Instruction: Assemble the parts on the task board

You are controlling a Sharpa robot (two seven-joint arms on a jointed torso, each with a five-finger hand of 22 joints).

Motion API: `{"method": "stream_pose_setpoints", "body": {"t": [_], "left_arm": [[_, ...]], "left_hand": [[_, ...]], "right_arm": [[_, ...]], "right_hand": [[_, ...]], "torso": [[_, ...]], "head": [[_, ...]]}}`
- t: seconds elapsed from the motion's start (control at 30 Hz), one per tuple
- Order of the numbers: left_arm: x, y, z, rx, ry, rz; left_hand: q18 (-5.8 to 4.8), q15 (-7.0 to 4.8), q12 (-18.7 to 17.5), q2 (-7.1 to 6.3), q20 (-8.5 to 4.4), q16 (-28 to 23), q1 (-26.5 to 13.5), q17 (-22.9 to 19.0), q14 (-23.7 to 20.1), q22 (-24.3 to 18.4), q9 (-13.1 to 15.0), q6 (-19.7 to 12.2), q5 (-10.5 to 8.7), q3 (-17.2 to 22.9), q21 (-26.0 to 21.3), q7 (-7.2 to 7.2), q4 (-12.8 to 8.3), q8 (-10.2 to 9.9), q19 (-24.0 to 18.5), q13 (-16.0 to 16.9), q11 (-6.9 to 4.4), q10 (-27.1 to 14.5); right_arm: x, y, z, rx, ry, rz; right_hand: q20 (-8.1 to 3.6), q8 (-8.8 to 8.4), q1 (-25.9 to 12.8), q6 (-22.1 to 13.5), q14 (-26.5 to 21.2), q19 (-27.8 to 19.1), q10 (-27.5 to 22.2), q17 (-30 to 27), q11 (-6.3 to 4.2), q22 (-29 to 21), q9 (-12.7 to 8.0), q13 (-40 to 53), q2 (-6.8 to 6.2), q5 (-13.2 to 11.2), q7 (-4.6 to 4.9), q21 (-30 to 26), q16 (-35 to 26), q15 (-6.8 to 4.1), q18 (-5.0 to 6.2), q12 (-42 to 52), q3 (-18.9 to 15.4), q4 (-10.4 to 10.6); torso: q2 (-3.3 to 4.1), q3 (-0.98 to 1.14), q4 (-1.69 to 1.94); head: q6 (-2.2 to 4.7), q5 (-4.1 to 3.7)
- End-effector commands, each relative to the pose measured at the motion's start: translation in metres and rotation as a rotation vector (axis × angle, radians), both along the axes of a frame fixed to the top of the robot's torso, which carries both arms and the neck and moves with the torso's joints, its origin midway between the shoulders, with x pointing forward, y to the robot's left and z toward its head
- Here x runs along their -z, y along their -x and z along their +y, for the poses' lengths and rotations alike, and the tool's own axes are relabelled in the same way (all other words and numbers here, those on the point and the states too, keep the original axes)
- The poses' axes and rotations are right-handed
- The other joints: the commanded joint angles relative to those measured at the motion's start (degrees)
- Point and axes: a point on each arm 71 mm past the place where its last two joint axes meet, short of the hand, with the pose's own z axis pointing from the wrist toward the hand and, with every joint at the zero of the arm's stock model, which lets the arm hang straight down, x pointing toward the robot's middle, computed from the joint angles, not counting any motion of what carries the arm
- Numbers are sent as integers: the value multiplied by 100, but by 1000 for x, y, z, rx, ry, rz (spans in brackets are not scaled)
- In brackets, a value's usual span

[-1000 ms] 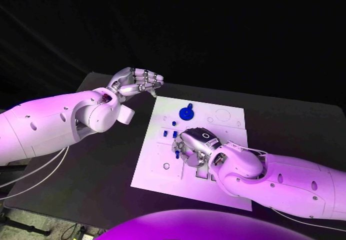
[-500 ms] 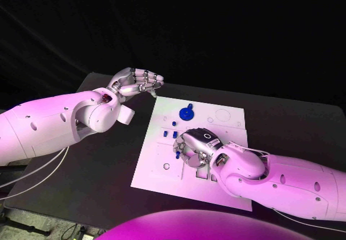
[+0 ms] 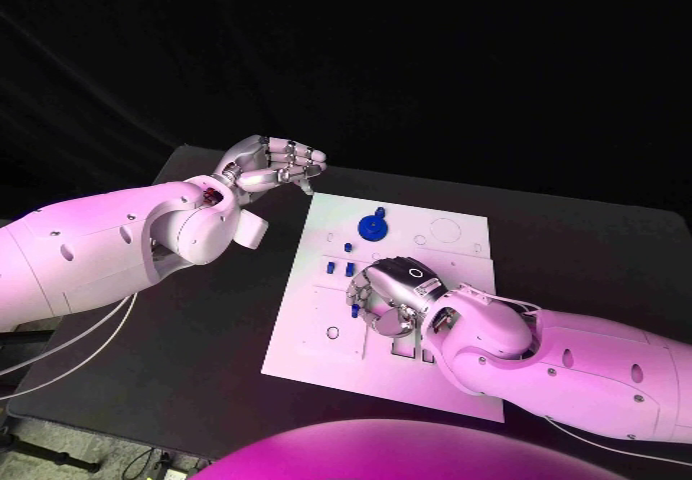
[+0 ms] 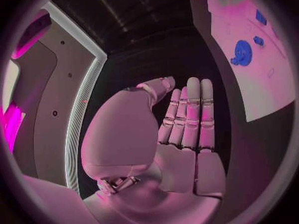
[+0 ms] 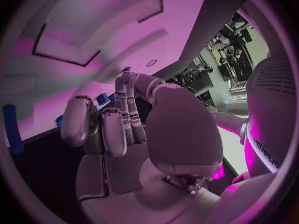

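The white task board lies in the middle of the black table. A blue gear sits near its far edge, with small blue parts just nearer. My right hand is over the board's middle, fingers curled above it. In the right wrist view its fingertips pinch a small blue part above the board, and a blue peg lies off to the side. My left hand hovers past the board's far left corner, fingers nearly straight and holding nothing. The left hand and gear show from the left wrist.
Bare black table stretches to the left of the board and behind it. The board carries several round holes and rectangular slots. My right forearm crosses the board's right edge.
My right hand has crept slightly to the right and nearer over the board, fingers still curled. The left hand has stayed put.
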Motion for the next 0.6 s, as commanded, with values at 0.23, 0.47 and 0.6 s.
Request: {"method": "stream_pose_setpoints", "body": {"t": [0.23, 0.47, 0.6], "left_arm": [[-1, 0, -1, 14, 6, -1], [-1, 1, -1, 14, 6, -1], [-1, 1, 0, 12, 5, 0]], "left_hand": [[65, -1, -11, 73, 3, -25, 1, -10, -18, 9, -8, 32, 33, -4, 40, 14, -44, -5, -38, -9, -12, -48], [66, -2, -10, 79, 2, -28, 7, -11, -19, 11, -8, 32, 34, -1, 44, 15, -52, -4, -40, -9, -12, -51], [66, -2, -10, 79, 2, -28, 7, -11, -19, 11, -8, 32, 34, -1, 44, 15, -52, -4, -40, -9, -12, -51]], "right_arm": [[1, 2, 1, -18, 8, 10], [2, 2, 0, -17, 15, 16], [2, 2, 0, -18, 17, 18]], "right_hand": [[12, -50, -75, -72, 273, -45, -60, -13, 3, 727, -4, -9, -15, 1, 7, -46, 38, 27, 21, -45, -63, 7], [19, -67, -108, -95, 270, -42, -69, -24, 13, 725, -8, -12, -30, 1, 14, -50, 36, 35, 20, -61, -99, 31], [27, -81, -146, -113, 270, -40, -81, -23, 19, 721, -10, -15, -57, -1, 18, -60, 40, 42, 21, -78, -145, 58]], "torso": [[1, -4, 2], [1, -4, 1], [1, -2, 1]], "head": [[-2, 0], [-10, -2], [-10, -3]]}}
